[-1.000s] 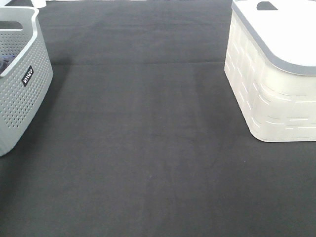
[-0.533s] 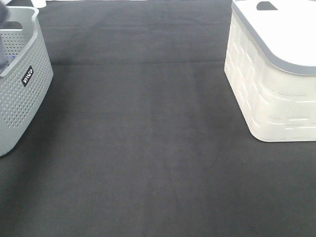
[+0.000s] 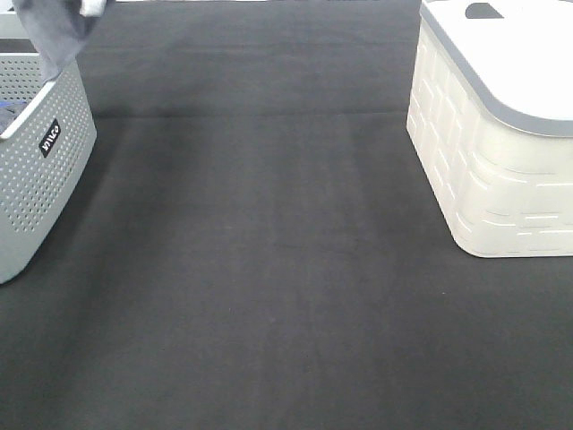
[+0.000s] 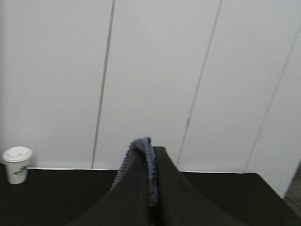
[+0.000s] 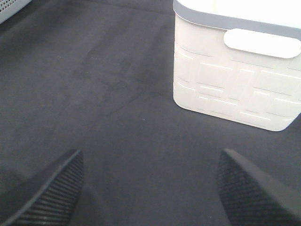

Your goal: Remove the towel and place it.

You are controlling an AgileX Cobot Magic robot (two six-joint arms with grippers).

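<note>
We record black table cloth (image 3: 269, 251) across the surface, grey perforated basket (image 3: 36, 170), towel (image 3: 55, 31) hanging just above the basket, pinched by the left gripper (image 4: 151, 157), right gripper (image 5: 150, 190) spread wide, white lidded bin (image 3: 483, 170) well apart from the basket, white panelled wall (image 4: 155, 70), paper cup (image 4: 17, 164).

Grey towel (image 3: 55, 29) hangs limp, bunched (tip nr basket (image 3: 27, 170) rim).
</note>
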